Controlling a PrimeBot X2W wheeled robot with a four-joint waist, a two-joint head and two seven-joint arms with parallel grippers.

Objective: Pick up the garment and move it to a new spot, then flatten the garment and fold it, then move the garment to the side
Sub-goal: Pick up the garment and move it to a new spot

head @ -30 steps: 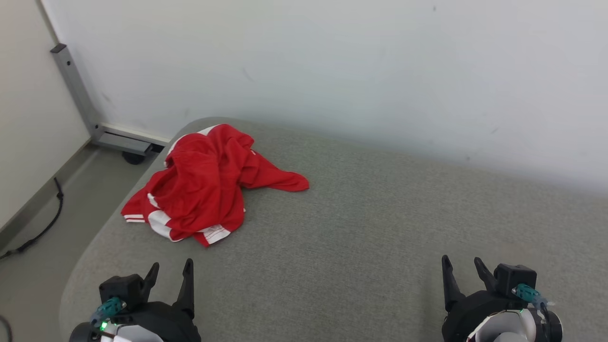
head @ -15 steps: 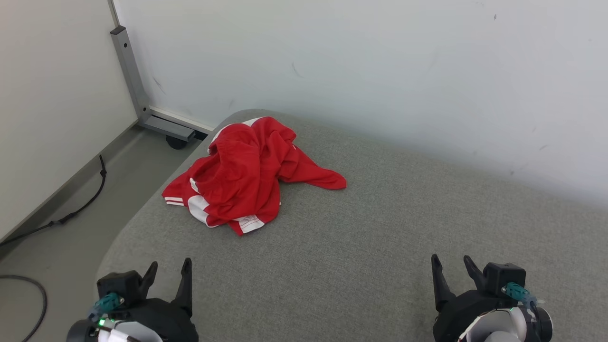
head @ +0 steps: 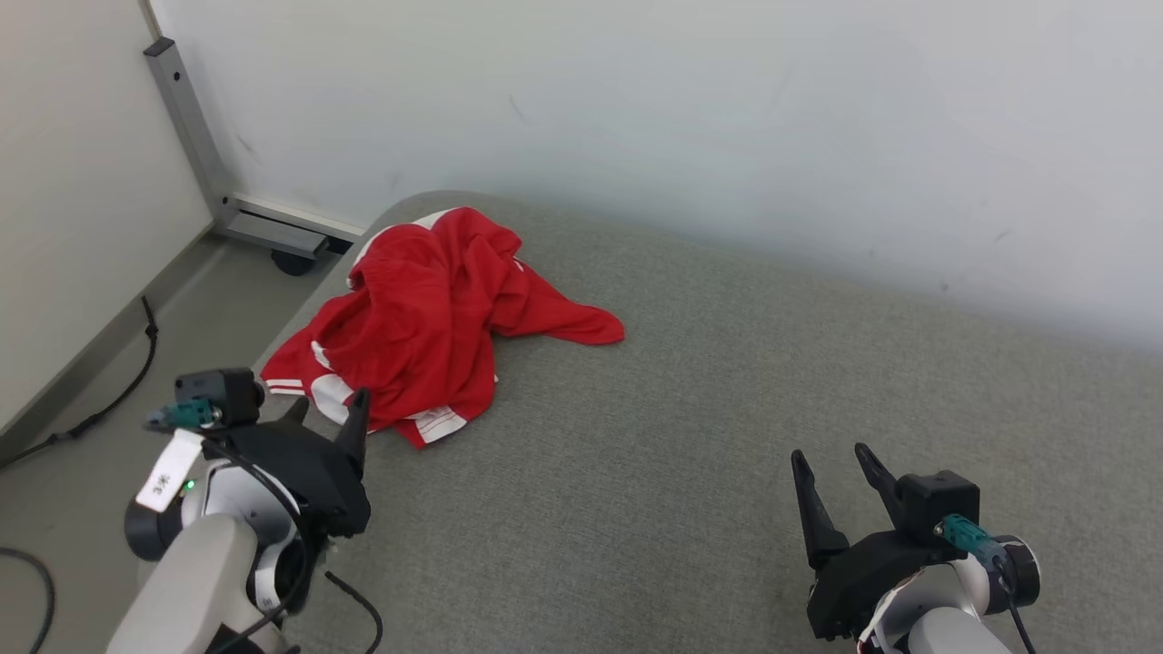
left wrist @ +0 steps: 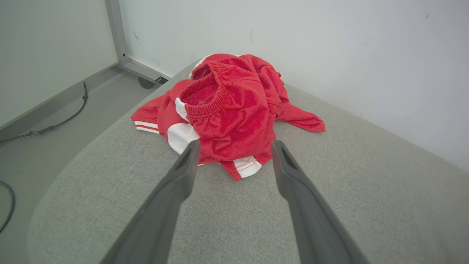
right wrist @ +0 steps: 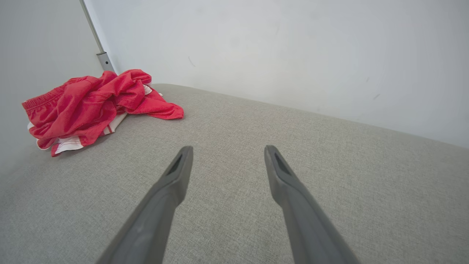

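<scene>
Left end effector [head: 327, 409]: 2 dark fingers spread apart, holding nothing. The tips sit just short of the near hem of the garment [head: 427, 318]. In the left wrist view the 2 tips frame the heap's lower edge; whether they touch the cloth cannot be told.

Right end effector [head: 830, 454]: 2 fingers likewise apart and empty, over bare grey fabric, well apart from the garment.

Garment: red shorts with white side panels and white stripes at the leg hems, lying crumpled in 1 heap. The elastic waistband [left wrist: 205, 106] is bunched on top. The heap rests at the far left corner of the surface [head: 681, 409], with 1 red flap trailing toward the robot's right.

Surface: grey woven covering with a rounded corner, its far edge running close along a pale wall [head: 636, 109].

Surroundings: beyond the corner, a grey metal post [head: 186, 118] rises from a wheeled base, and a dark cable [head: 118, 400] lies on the floor [head: 209, 300] at the left.
</scene>
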